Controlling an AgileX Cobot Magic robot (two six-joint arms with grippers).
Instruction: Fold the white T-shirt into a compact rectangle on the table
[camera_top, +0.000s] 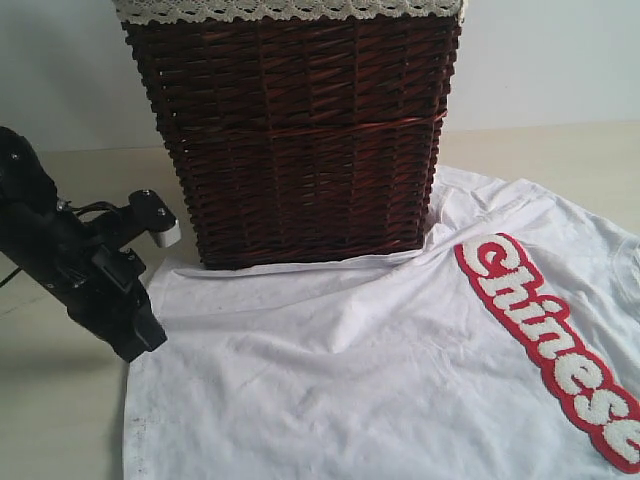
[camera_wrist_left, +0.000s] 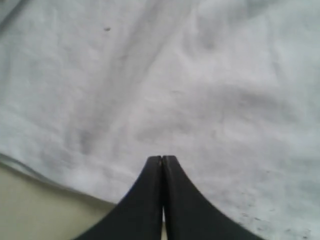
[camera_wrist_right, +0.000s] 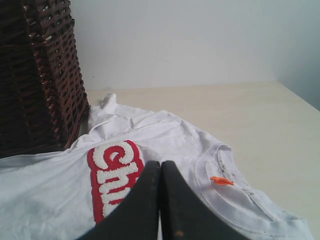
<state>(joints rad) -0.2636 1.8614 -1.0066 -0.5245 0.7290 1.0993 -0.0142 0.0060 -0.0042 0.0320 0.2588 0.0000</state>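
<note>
The white T-shirt (camera_top: 380, 370) lies spread face-up on the table (camera_top: 40, 400), its red-outlined "Chinese" lettering (camera_top: 560, 350) running along the right. My left gripper (camera_wrist_left: 163, 158) is shut with nothing in it, hovering over plain white cloth near the shirt's edge; in the exterior view the left arm (camera_top: 95, 280) stands at the shirt's left side. My right gripper (camera_wrist_right: 160, 163) is shut and empty above the T-shirt (camera_wrist_right: 165, 135), between the lettering (camera_wrist_right: 112, 170) and the collar with its orange tag (camera_wrist_right: 221, 180). The right arm is out of the exterior view.
A dark brown wicker basket (camera_top: 295, 130) with cream lace trim stands at the back, its base resting just behind the shirt's far edge; it is the basket (camera_wrist_right: 35, 75) in the right wrist view too. Bare table (camera_wrist_right: 235, 115) lies beyond the collar. A pale wall rises behind.
</note>
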